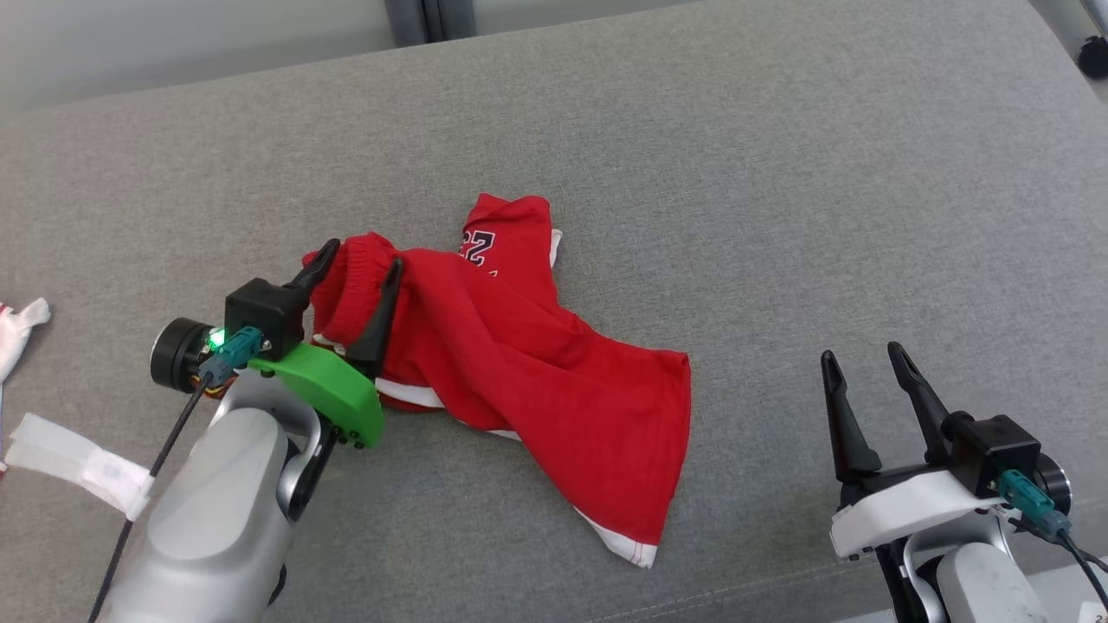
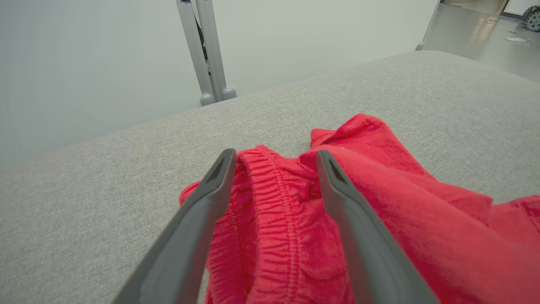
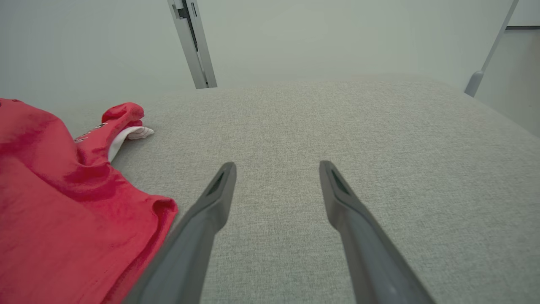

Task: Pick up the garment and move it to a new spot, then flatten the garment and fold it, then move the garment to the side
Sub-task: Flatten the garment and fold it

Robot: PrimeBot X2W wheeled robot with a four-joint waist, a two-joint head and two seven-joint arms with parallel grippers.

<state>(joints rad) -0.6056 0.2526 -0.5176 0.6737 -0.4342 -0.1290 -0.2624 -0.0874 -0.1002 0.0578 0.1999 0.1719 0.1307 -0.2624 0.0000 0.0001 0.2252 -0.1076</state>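
Note:
The garment (image 1: 519, 363) is a pair of red shorts with white trim, lying crumpled on the grey cushion (image 1: 692, 173). My left gripper (image 1: 362, 260) stands open at the garment's left end, its two dark fingers straddling the bunched elastic waistband (image 2: 274, 198). The cloth lies loose between them, ungripped. My right gripper (image 1: 861, 359) is open over bare cushion to the right of the garment, with nothing between its fingers. In the right wrist view the garment (image 3: 55, 190) lies to the left of that gripper (image 3: 276, 169).
A white cloth (image 1: 22, 324) lies at the cushion's left edge, and a white tag hangs on my left arm's cable. Behind the cushion stands a grey metal post (image 2: 206, 55) against a pale wall. The cushion's front seam runs just below the right gripper.

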